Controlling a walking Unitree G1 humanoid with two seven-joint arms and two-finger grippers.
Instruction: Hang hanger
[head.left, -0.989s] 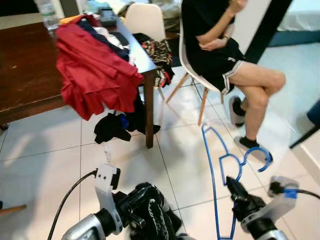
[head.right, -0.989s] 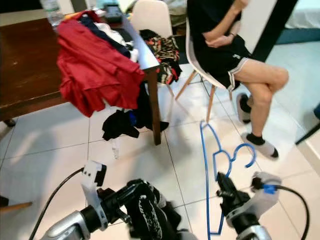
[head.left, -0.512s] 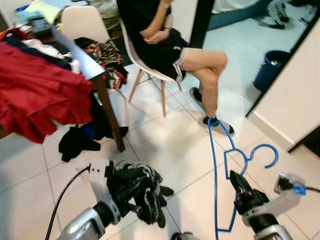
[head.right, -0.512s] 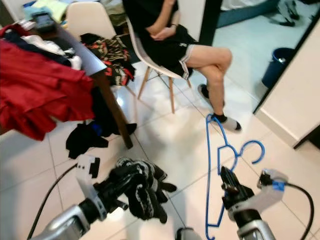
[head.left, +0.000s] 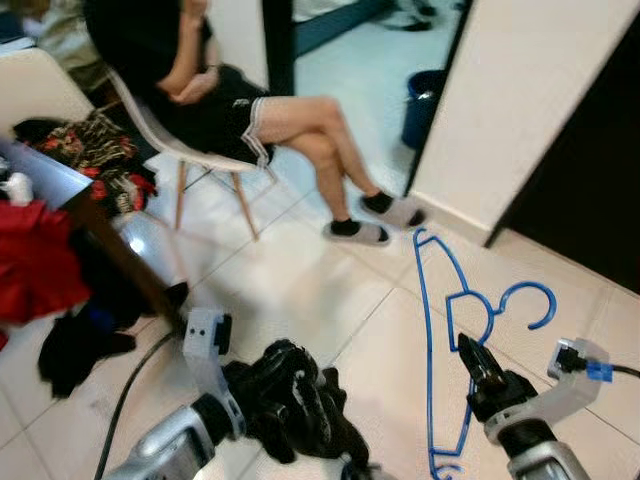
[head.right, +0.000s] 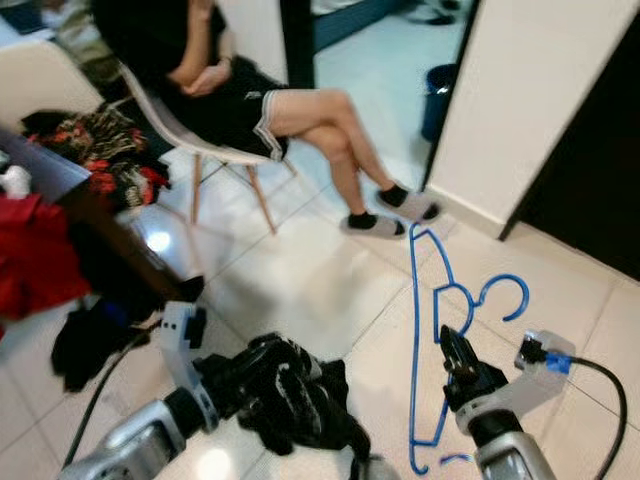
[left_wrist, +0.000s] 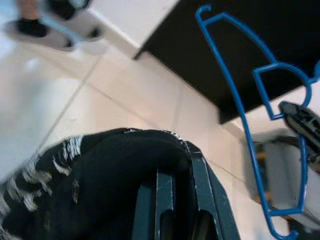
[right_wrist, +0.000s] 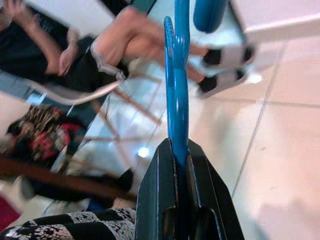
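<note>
Head views, stereo pair, one scene. One blue hanger (head.left: 445, 330), held upright at about 4 o'clock in the frame, hook curling toward 3 o'clock, its long side rising toward 12. One right gripper (head.left: 472, 358), silver arm entering from 5 o'clock, black fingers closed on the hanger's lower bar just under the hook. One left gripper (head.right: 262, 372), arm entering from 7 o'clock with a white wrist block and a black cable; it is closed on one black patterned garment (head.right: 295, 400) that hangs bunched at 6 o'clock. One seated person (head.left: 215, 90) at 11 o'clock, legs crossed, on one white chair (head.right: 205, 140). One dark table (head.left: 70, 195) at 9 o'clock carrying one red cloth (head.left: 35, 265); one dark heap of clothes (head.right: 85, 340) on the tiled floor (head.left: 310, 290) beneath it. One blue bin (head.right: 440, 95) at 1 o'clock, beyond one white wall panel (head.left: 520, 100).

Left wrist view. Two black fingers (left_wrist: 200, 200), close together, the black garment with white flecks pinched between and draped over them. The hanger and right gripper stand just beyond, against a dark opening.

Right wrist view. Two black fingers (right_wrist: 200, 200) clamped tight on the hanger's blue bar, which runs straight away from the camera. Person, chair and tiled floor lie behind, blurred.
</note>
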